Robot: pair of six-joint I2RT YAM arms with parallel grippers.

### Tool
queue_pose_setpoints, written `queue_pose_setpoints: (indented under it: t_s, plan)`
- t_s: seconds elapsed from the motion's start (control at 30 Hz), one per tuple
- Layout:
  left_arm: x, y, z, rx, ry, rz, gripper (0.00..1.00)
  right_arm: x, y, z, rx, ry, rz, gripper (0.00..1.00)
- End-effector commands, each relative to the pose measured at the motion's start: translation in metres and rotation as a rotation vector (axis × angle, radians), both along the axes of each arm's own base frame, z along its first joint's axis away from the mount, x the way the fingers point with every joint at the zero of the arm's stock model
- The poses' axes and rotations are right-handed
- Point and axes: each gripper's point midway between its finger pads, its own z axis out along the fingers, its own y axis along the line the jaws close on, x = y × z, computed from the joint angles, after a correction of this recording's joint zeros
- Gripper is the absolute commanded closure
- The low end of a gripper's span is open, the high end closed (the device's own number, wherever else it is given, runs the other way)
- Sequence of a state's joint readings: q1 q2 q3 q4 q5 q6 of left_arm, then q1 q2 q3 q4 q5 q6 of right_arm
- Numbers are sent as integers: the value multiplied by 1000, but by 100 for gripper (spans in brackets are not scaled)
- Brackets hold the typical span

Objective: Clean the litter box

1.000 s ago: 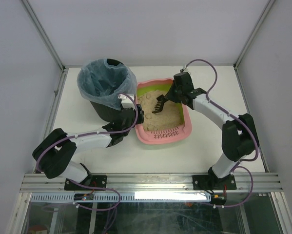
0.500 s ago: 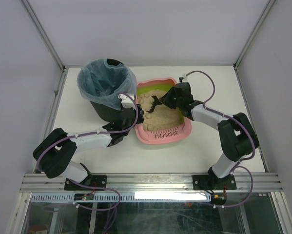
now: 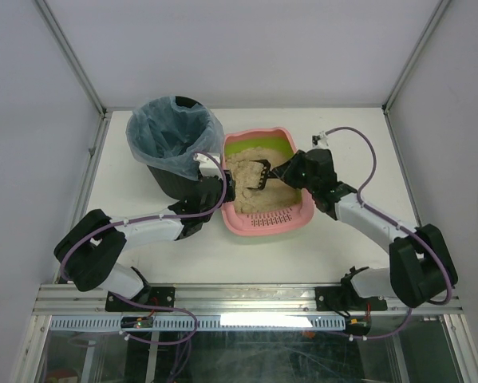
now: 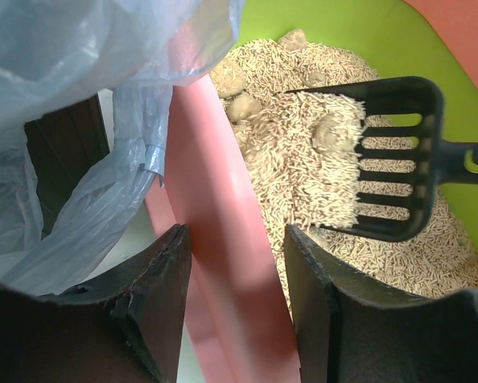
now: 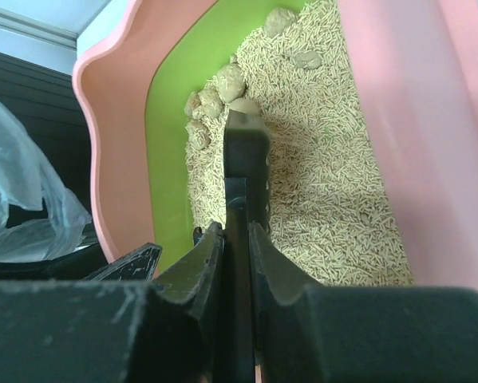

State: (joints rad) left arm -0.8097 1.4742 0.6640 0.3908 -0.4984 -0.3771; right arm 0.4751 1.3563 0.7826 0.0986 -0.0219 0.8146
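Observation:
The pink litter box [image 3: 264,224] with its lime-green inner rim and tan litter lies mid-table. My left gripper [image 3: 225,190] is shut on its left wall; in the left wrist view my jaws [image 4: 235,239] straddle the pink rim [image 4: 215,199]. My right gripper [image 3: 290,170] is shut on the handle of the black slotted scoop [image 3: 258,171]. The scoop [image 4: 398,159] is held over the litter with litter and clumps heaped on it. In the right wrist view my gripper [image 5: 237,231] pinches the scoop [image 5: 245,152] edge-on. Several clumps [image 5: 223,84] lie by the green rim [image 5: 171,120].
A black round bin [image 3: 175,136] lined with a blue plastic bag stands against the box's left side. The bag [image 4: 103,48] hangs over my left fingers. Metal frame posts and white walls close in the table.
My right arm has swung down and to the right, its wrist moving back from the box's far end. The scoop has stayed over the litter. The left arm has not moved.

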Motion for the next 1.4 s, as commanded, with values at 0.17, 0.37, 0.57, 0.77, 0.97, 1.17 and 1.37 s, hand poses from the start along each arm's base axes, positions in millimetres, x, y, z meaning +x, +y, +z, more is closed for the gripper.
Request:
queue_pose_setpoints:
  t_s: [0.17, 0.37, 0.57, 0.77, 0.97, 1.17, 1.37]
  plan:
    - [0, -11, 2, 0, -3, -48, 62, -14, -34, 56, 151, -157, -106, 100]
    - [0, -10, 4, -5, -4, -45, 58, -33, -51, 62, 302, -148, -108, 100]
    - [0, -4, 5, -1, -7, -17, 49, -47, -71, 56, 490, -122, -168, 100]
    - [2, 1, 15, -13, -16, 18, 46, -54, -71, 46, 594, -77, -106, 100]
    - [11, 7, 22, -17, -42, 83, 45, -58, -73, 52, 597, -98, -69, 100]
    - [12, 5, 19, -11, -50, 71, 44, -61, -78, 57, 576, -116, -63, 100]
    - [7, 5, 17, -18, -46, 51, 43, -55, -84, 62, 592, -125, -85, 100]
